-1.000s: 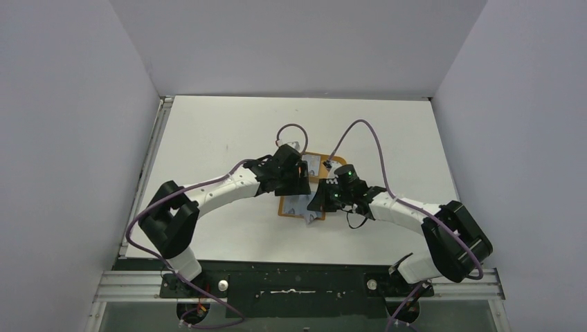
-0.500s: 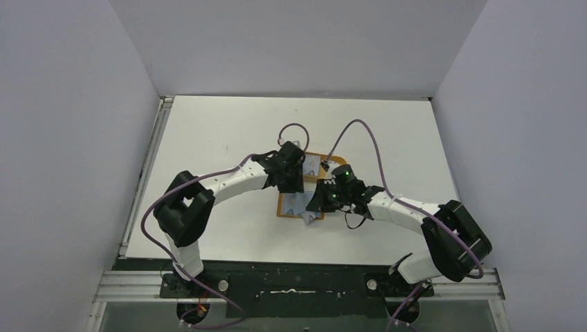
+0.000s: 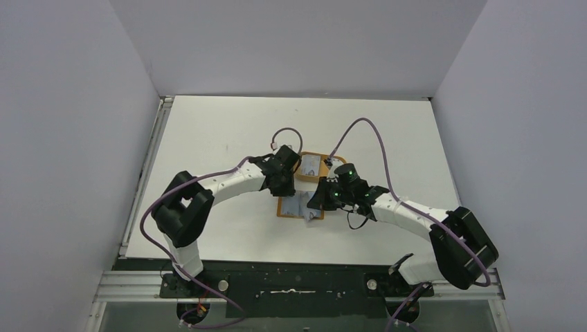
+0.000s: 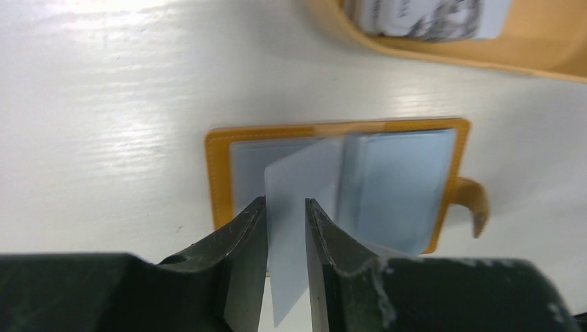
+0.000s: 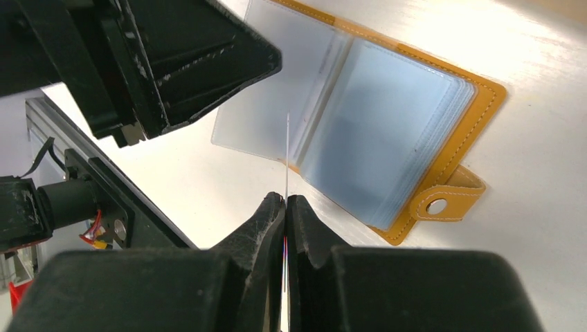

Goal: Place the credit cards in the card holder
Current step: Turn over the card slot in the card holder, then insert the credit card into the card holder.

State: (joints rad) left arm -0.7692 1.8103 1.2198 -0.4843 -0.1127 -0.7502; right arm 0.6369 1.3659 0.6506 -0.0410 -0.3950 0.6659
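The card holder [image 3: 294,206] lies open on the table, tan-orange with pale clear sleeves; it also shows in the left wrist view [image 4: 401,187] and the right wrist view [image 5: 387,131]. My right gripper [image 3: 320,204] [image 5: 285,199] is shut on a credit card [image 5: 286,145], seen edge-on, with its far end at the holder's left sleeves. A raised clear sleeve of the holder shows beyond my left gripper [image 4: 286,204] [image 3: 284,180], whose fingers stand slightly apart above it and hold nothing. More credit cards [image 4: 415,17] lie in the tray.
The orange oval tray [image 3: 304,155] [image 4: 443,59] sits just beyond the card holder, touching or nearly so. Both arms crowd the table's middle, and the left gripper body [image 5: 201,62] hangs close above the holder. Purple cables loop over the tray.
My left gripper has drawn back a little to the left, off the tray, and has come down. My right gripper still holds the card at the holder, barely shifted.
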